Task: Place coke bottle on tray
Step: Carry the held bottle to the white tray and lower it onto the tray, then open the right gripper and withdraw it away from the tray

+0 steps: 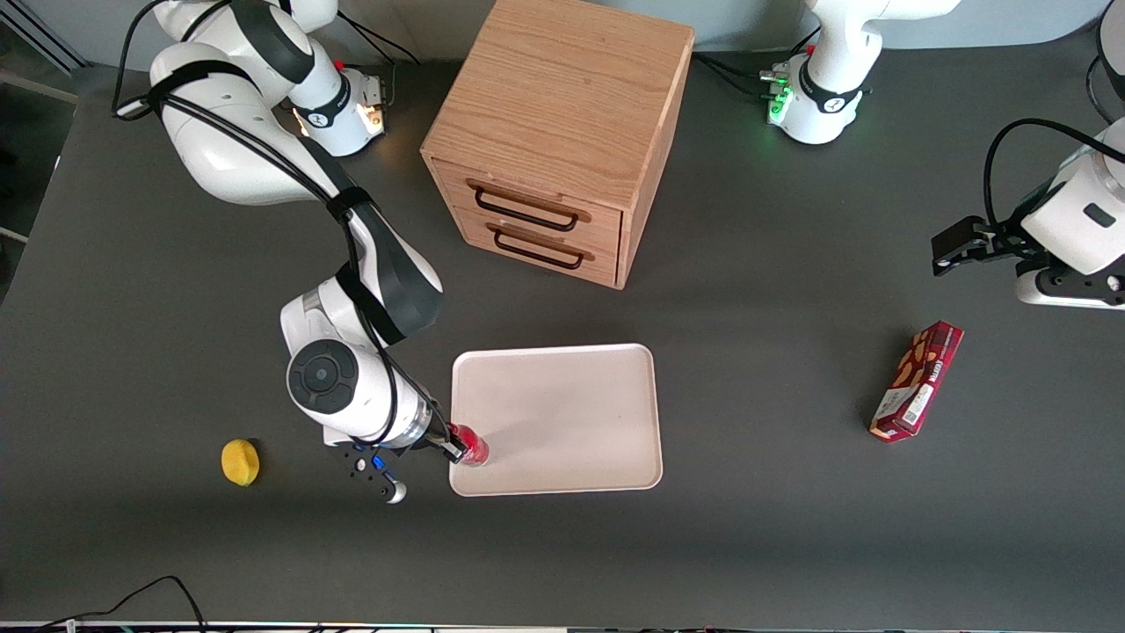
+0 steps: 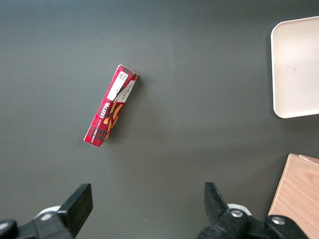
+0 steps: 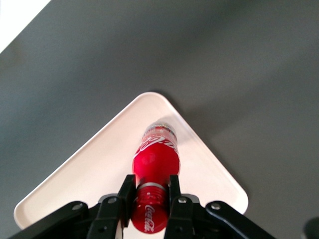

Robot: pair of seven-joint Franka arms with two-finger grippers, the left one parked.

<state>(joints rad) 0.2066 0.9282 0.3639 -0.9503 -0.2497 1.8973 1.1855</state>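
Note:
The coke bottle is small and red with a red cap and white lettering. It is upright over the corner of the cream tray nearest the front camera at the working arm's end. My gripper is shut on the bottle's neck and cap. In the right wrist view the two black fingers clamp the red cap of the bottle, whose silvery base is on or just above the tray. I cannot tell if the base touches the tray.
A wooden two-drawer cabinet stands farther from the front camera than the tray. A red snack box lies toward the parked arm's end, also in the left wrist view. A yellow lemon-like object lies toward the working arm's end.

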